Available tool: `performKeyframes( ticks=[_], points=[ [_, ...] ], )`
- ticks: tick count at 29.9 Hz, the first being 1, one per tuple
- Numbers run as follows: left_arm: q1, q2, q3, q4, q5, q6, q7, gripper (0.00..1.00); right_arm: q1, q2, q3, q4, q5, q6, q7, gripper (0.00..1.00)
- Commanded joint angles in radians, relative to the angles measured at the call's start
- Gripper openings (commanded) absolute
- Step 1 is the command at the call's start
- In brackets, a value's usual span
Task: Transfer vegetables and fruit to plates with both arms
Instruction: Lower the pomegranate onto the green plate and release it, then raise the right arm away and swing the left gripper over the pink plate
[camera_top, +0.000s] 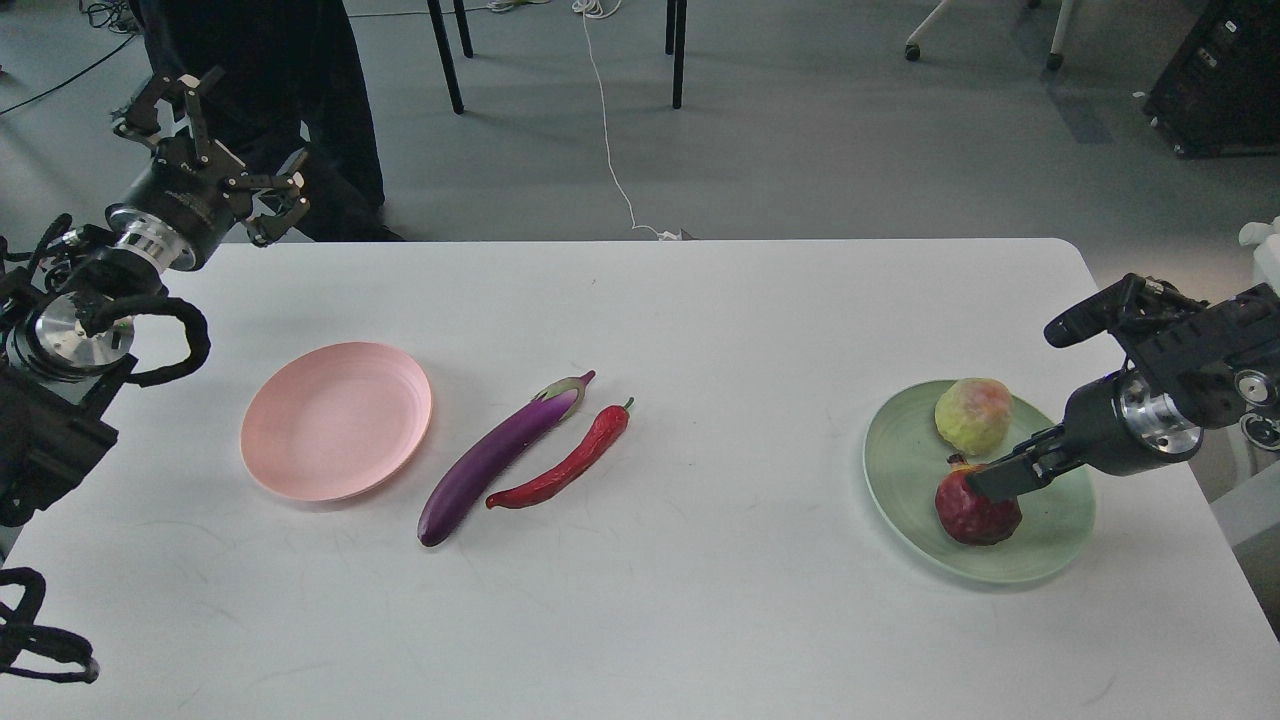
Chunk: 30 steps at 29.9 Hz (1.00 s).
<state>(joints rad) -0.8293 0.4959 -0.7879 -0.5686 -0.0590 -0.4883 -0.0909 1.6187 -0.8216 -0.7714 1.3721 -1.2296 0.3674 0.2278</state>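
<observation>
The purple eggplant (500, 455) and the red chili pepper (565, 462) lie side by side on the white table (700, 620), just right of the empty pink plate (337, 419). The green plate (1060, 520) at the right holds the yellow-green fruit (972, 415) and the dark red pomegranate (975, 512). My right gripper (992, 483) is at the pomegranate's top; only one dark finger shows against it, so I cannot tell its state. My left gripper (222, 150) is open and empty, raised above the table's far left corner.
A person in dark trousers (260, 60) stands on the floor behind the left gripper. Chair legs (678, 50) and a white cable (610, 150) are on the floor beyond the table's far edge.
</observation>
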Motion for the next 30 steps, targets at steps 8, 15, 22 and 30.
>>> performKeyframes(
  ticks=[8, 15, 22, 30],
  points=[
    [-0.036, 0.023, 0.045, -0.126, 0.286, 0.010, 0.000, 0.98, -0.233, 0.064, 0.519, -0.249, 0.306, -0.019, 0.010, 0.98],
    [-0.128, 0.138, 0.048, -0.297, 0.602, 0.002, 0.002, 0.98, -0.434, 0.122, 0.880, -0.412, 0.324, -0.151, 0.077, 0.98],
    [-0.166, 0.099, 0.058, -0.358, 0.924, 0.005, -0.009, 0.98, -0.554, 0.297, 1.132, -0.674, 0.453, -0.165, 0.105, 0.99],
    [-0.146, 0.023, 0.272, -0.624, 1.353, 0.013, -0.003, 0.98, -0.625, 0.346, 1.161, -0.775, 0.910, -0.150, 0.110, 0.99]
  ],
)
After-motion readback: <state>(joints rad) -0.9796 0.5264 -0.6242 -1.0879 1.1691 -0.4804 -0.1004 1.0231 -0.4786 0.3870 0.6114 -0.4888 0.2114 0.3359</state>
